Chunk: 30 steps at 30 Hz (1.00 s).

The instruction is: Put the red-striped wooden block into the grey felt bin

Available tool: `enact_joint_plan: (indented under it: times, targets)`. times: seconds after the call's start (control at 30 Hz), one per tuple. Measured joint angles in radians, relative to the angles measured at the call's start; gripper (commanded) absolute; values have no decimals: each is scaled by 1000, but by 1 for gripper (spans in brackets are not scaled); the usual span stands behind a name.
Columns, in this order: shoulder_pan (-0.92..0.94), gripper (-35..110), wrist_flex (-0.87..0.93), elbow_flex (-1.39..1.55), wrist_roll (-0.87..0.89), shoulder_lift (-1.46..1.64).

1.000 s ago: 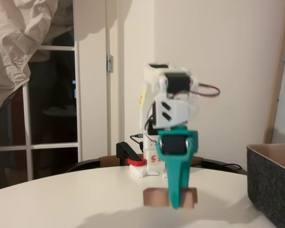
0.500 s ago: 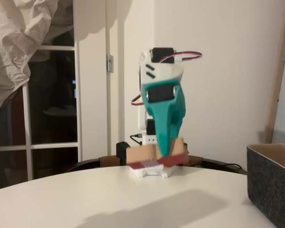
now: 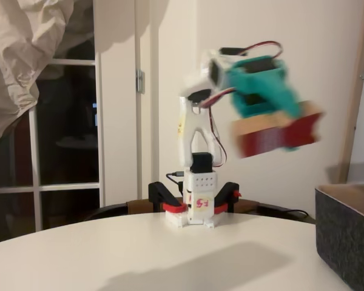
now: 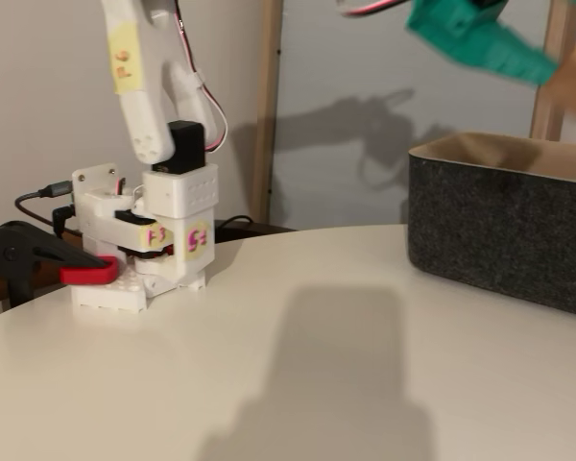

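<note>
Red-striped wooden block (image 3: 274,134) rides high in the air, clenched in the teal claw (image 3: 291,115), left of the grey felt bin (image 3: 347,233) in a fixed view. A good carry would bring it over the bin's tan inside before the claw lets go, low enough to avoid a bounce

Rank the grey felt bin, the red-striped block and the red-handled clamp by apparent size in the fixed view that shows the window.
1. Grey felt bin, though cut off by the picture's edge and nearest the camera.
2. Red-striped wooden block, blurred, held aloft.
3. Red-handled clamp at the arm's base, farther back, so nearness makes this last place unsure.
</note>
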Motion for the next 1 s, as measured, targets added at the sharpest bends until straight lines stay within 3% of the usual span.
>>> enact_joint_plan:
  times: [0.27,0.67,0.87,1.0]
  targets:
    - [-267,4,-87,-28,-64,-54]
    - [-528,4,-97,-141,-365,-374]
    - [-529,23,-87,-149,-397,-407]
    - [-575,28,-35,-152,-397,-405]
